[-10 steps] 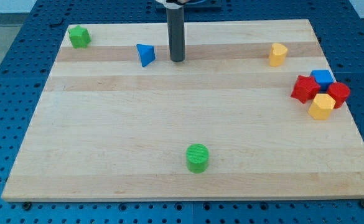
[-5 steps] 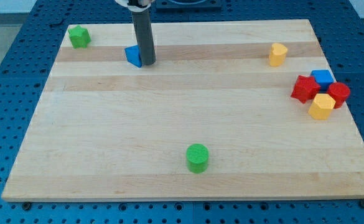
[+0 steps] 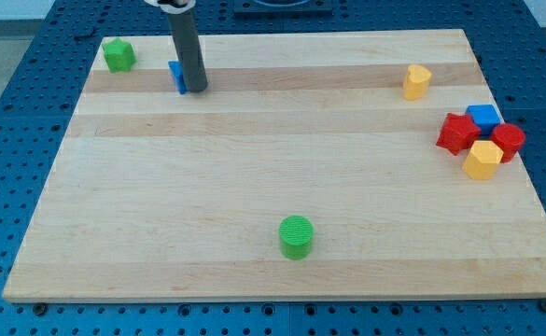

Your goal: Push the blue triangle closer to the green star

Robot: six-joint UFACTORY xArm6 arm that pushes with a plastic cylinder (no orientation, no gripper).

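The blue triangle (image 3: 175, 76) sits near the tabletop's (image 3: 254, 187) top left, to the right of the green star (image 3: 118, 55) and apart from it. My tip (image 3: 195, 90) touches the triangle's right side and hides most of it, so which way it points cannot be told. There is no gripper, only the rod, holding nothing. Bare wood lies between triangle and star. Far right of the star lie a yellow block (image 3: 416, 81) and a red, blue and yellow cluster (image 3: 481, 140); a green cylinder (image 3: 296, 236) stands near the bottom edge.

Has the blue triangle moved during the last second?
Yes. The blue triangle has slid toward the view's left, closer to the unmoved green star, with my tip pressing its right side.
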